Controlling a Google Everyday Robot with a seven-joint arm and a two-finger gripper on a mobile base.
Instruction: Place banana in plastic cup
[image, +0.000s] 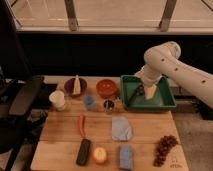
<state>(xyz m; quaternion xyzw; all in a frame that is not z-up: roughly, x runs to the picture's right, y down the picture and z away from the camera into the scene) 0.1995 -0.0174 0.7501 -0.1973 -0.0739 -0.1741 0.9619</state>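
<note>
Pincer (146, 93) over green tray (168, 103), grip undeterminable; best approach banana (76, 85) in dark bowl (68, 90) from above, plastic cup (89, 102) nearby.

You get dim, warm light with an orange cast throughout. Brightest zone: pale surface (115, 15) far behind green tray (162, 97). Dark band (90, 55) just behind tray reads near-black. White arm (170, 60) above tray catches light on top, underside shaded. Gripper (141, 94) over tray, pale against the green. Wooden table (145, 135) in front of tray evenly lit, shadows soft and short. Black chair (20, 100) far left of tray lost in gloom.
</note>
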